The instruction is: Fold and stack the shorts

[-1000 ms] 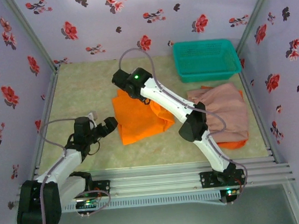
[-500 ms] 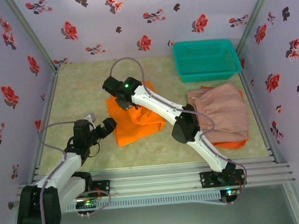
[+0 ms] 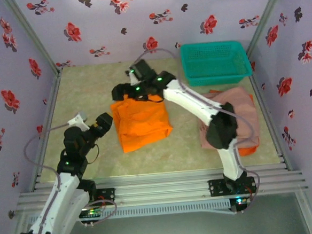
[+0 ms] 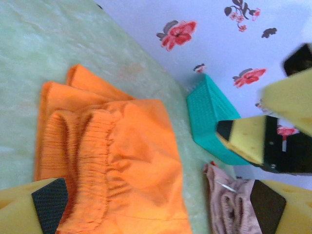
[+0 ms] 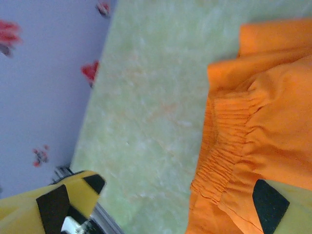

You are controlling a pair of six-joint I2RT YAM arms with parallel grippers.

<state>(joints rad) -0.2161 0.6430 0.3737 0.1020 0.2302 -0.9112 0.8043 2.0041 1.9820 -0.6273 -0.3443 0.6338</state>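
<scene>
Right hand (image 3: 120, 94) is at the far-left corner of the folded orange shorts (image 3: 143, 120) and released. In its wrist view the pads sit wide apart with nothing pinched, one over the bare surface (image 5: 146, 97), the other over the cloth next to the elastic waistband (image 5: 219, 146). Left hand (image 3: 102, 123) is also released with fingers spread and empty. It's just beside the left edge of the same orange shorts, aimed across them toward the teal basket (image 3: 216, 62). It isn't touching the cloth. The orange shorts lie flat mid-surface, roughly rectangular, waistband end toward the left side. Pink-beige shorts (image 3: 236, 114) lie on the right side of the surface, just in front of the basket and partly under the right arm's forearm. They sit on top of a second orange shorts (image 3: 248, 151), which peeks out as a strip at their near edge. Basket is in the far-right corner, against the flowered wall (image 3: 101, 24).
</scene>
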